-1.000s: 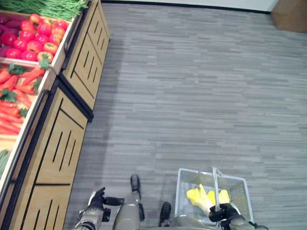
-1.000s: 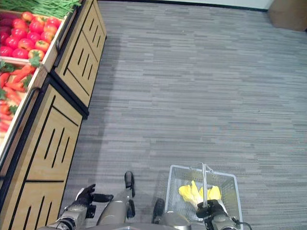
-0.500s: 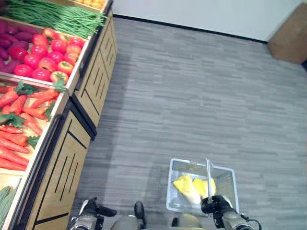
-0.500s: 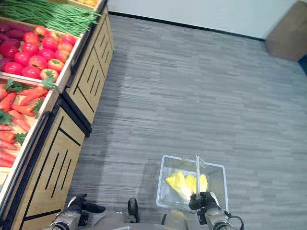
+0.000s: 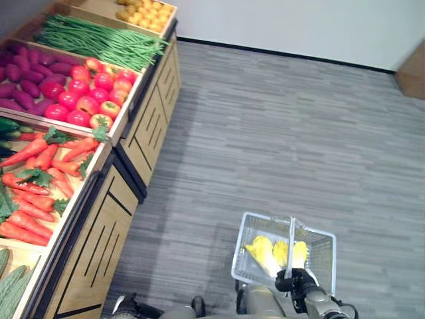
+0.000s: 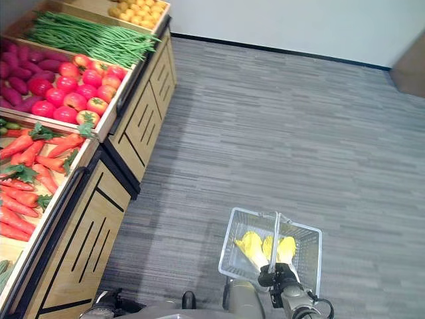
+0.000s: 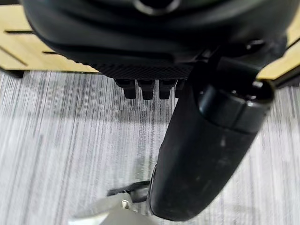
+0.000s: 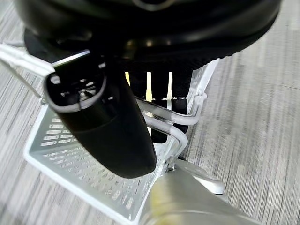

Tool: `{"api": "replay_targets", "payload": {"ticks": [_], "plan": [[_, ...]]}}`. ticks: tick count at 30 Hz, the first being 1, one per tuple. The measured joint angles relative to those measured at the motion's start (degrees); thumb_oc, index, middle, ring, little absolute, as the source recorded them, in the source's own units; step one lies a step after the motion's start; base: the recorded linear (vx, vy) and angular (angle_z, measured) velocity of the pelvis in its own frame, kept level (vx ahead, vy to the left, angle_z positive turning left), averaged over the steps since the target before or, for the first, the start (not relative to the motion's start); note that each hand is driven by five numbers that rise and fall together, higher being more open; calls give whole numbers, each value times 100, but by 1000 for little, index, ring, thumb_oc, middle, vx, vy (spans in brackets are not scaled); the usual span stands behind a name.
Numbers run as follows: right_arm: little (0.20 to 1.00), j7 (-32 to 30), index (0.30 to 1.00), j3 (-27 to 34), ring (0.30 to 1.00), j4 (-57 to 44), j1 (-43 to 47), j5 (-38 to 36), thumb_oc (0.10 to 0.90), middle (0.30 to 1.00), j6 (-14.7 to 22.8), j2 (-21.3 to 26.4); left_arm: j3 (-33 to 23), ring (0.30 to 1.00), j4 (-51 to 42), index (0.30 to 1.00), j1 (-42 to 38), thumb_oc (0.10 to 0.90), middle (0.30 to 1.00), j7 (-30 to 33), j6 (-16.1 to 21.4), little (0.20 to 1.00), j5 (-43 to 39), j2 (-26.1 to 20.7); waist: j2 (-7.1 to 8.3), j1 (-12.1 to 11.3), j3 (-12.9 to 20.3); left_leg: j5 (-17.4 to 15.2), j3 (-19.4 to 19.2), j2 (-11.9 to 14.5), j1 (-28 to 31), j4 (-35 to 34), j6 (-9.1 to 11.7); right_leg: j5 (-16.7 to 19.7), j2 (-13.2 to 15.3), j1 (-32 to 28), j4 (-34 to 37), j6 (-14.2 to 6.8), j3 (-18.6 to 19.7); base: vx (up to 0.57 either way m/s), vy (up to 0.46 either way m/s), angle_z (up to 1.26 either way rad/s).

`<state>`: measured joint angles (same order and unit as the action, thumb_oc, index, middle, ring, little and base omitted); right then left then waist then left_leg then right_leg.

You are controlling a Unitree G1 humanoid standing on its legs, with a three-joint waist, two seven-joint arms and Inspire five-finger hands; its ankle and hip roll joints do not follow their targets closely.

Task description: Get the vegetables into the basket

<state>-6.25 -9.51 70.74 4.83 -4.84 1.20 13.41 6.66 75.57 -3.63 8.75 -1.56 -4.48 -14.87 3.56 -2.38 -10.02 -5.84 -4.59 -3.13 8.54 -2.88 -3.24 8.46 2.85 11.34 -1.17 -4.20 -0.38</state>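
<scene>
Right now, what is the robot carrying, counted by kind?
Plastic basket, its handle gripped in the right hand: 1
Yellow vegetables in it: 2, as far as the handle lets me see
Total: 3

Yellow veg [image 5: 264,252] in plastic basket [image 5: 247,262], off floor.

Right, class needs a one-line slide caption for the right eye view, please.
Right robot hand carries a plastic basket of yellow vegetables beside a produce stand of carrots and tomatoes.
</scene>
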Motion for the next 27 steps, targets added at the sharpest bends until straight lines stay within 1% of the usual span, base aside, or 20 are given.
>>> {"api": "replay_targets", "payload": {"ticks": [1,2,4,5,6,7,9,12,20,27], "plan": [[300,21,300,-17,300,2,9,2,400,300,-15,1,0,1000,9,1000,27,900,1000,5,-4,1000,0,-14,-17,-26,1,-65,14,142,-8,60,104,12,-123,-57,14,37,-70,183,-178,25],[300,29,300,-75,300,-1,30,4,400,300,-17,12,2,1000,6,1000,10,900,1000,4,-4,1000,-1,-36,-3,-34,-8,-136,18,271,-83,181,216,-9,-218,-71,19,152,-153,154,-150,22],[300,27,300,-137,300,5,108,7,400,300,-19,59,69,1000,-27,1000,-100,900,1000,-1,-13,1000,-4,-28,34,11,-104,-163,56,404,-255,363,268,-46,-289,-67,34,290,-334,93,-78,37],[300,16,300,-153,300,2,147,5,400,300,-16,90,116,1000,-42,1000,-185,900,1000,2,-9,1000,-4,-21,49,39,-160,-200,94,437,-368,449,314,-36,-300,-48,61,349,-433,78,-40,38],[300,7,300,-153,300,4,178,5,400,300,-16,114,118,1000,-67,1000,-246,900,1000,10,-5,1000,-1,-19,46,36,-204,-214,80,445,-406,484,336,-39,-322,-39,68,367,-472,111,-58,26],[300,5,300,-145,300,-3,218,4,400,300,-16,138,117,1000,-96,1000,-290,900,1000,12,-2,1000,-5,-16,36,39,-249,-212,45,485,-406,439,337,-59,-348,-37,67,404,-484,74,-40,7],[300,2,300,-134,300,-32,273,3,400,300,-14,184,118,1000,-143,1000,-389,900,1000,14,50,1000,-8,40,-34,80,-305,-210,33,580,-390,335,354,-78,-420,4,69,437,-513,82,-33,1],[300,-8,300,-164,300,-29,395,-2,400,300,-22,181,225,1000,-151,1000,-570,900,1000,17,106,1000,-7,133,-60,144,-449,-193,18,571,-443,244,382,-43,-427,102,107,433,-483,97,-29,-3],[300,-19,300,-204,300,-31,395,-10,400,300,7,163,262,1000,-122,1000,-558,900,1000,23,66,1000,-7,146,-103,159,-466,-181,-51,581,-496,193,399,-5,-454,173,213,430,-445,77,-34,-4],[300,-17,300,-221,300,-5,391,-5,400,300,8,162,265,1000,-151,1000,-561,900,1000,25,73,1000,-5,143,-120,167,-454,-181,-53,581,-359,146,400,-4,-461,47,237,431,-438,49,-42,0]]}}
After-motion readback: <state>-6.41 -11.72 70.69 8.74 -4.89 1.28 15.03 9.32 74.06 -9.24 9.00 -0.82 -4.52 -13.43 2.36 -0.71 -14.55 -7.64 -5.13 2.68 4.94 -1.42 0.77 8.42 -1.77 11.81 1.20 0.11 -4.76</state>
